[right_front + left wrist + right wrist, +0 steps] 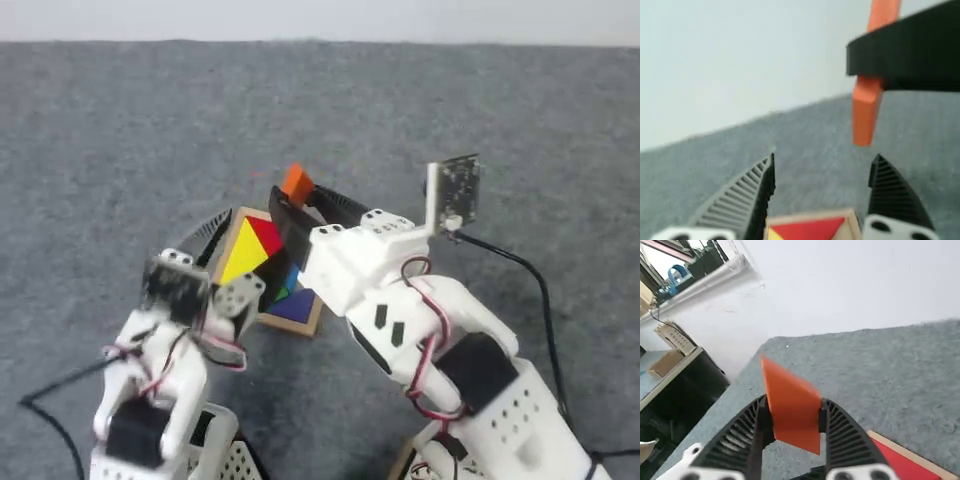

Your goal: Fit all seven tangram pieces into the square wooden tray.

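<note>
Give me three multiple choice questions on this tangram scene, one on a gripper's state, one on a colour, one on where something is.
1. The left gripper is:
A. open, holding nothing
B. shut on a pink block
C. shut on a pen

2. In the wooden tray, the piece touching the red piece is:
A. white
B. the yellow piece
C. pink

3. The orange piece is:
A. lying in the tray
B. in the left gripper
C. clamped in the right gripper

Answers:
1 A, since its fingers stand apart with nothing gripped.
2 B, since the yellow and red edges meet in the high view.
3 C, since the right wrist view shows both fingers pressing on it.
</note>
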Controlling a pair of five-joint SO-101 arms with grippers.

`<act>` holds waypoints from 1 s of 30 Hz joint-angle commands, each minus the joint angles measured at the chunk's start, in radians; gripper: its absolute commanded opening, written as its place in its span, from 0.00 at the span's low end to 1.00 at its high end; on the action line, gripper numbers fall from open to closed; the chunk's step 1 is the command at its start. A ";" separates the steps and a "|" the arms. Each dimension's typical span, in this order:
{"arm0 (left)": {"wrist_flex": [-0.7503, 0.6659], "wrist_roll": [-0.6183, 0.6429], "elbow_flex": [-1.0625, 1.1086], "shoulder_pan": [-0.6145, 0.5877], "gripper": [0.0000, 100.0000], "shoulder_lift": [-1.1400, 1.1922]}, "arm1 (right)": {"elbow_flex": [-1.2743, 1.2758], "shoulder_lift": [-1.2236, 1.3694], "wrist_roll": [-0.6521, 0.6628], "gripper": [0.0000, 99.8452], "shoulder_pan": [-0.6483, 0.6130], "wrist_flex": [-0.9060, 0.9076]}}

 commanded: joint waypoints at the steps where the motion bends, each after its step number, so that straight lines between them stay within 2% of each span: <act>1: -0.002 0.028 -0.008 0.020 0.29 -0.123 | -0.009 -0.044 -0.012 0.01 0.007 0.019; 5: -0.130 0.141 0.007 0.028 0.29 -0.106 | -0.012 -0.062 -0.006 0.01 -0.004 0.021; 11: -0.233 0.147 0.036 0.097 0.26 -0.107 | -0.014 -0.104 0.029 0.01 -0.007 0.054; 16: -0.299 0.146 0.041 0.103 0.23 -0.101 | -0.044 -0.124 0.078 0.01 -0.013 0.097; 20: -0.374 0.146 0.099 0.120 0.22 -0.100 | -0.089 -0.136 0.152 0.01 -0.124 0.171; 24: -0.354 0.141 0.125 0.203 0.21 -0.107 | -0.095 -0.139 0.176 0.01 -0.147 0.176; 30: -0.327 0.141 0.131 0.227 0.13 -0.107 | -0.097 -0.139 0.181 0.01 -0.139 0.171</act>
